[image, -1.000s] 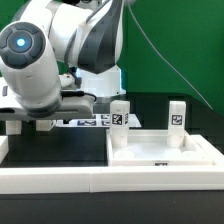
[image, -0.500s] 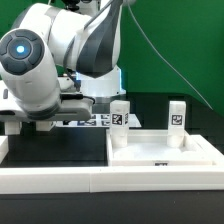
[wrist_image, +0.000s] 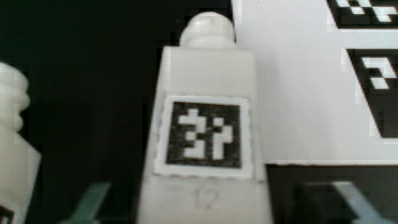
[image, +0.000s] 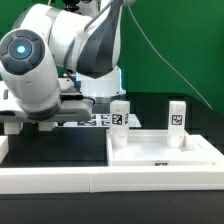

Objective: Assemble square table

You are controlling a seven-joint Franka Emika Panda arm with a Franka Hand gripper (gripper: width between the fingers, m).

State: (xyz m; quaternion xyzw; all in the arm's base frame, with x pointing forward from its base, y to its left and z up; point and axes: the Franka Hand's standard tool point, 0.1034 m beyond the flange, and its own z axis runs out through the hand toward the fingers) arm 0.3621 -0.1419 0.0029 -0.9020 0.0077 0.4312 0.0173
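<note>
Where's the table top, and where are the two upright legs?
table top (image: 160, 147), exterior view, flat inner face.
leg on the exterior view's left (image: 119, 117), exterior view, its tagged face.
leg on the exterior view's right (image: 177, 116), exterior view, its tagged face.

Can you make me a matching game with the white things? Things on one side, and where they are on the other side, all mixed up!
Things:
1. table top
2. standing leg
3. marker board
4. close-up leg

Places:
A. lying flat, printed with many tags
B. framed by the gripper in the wrist view
C. in front, on the exterior view's right
D. upright at the tray's far edge

Pairs: 1-C, 2-D, 3-A, 4-B
</note>
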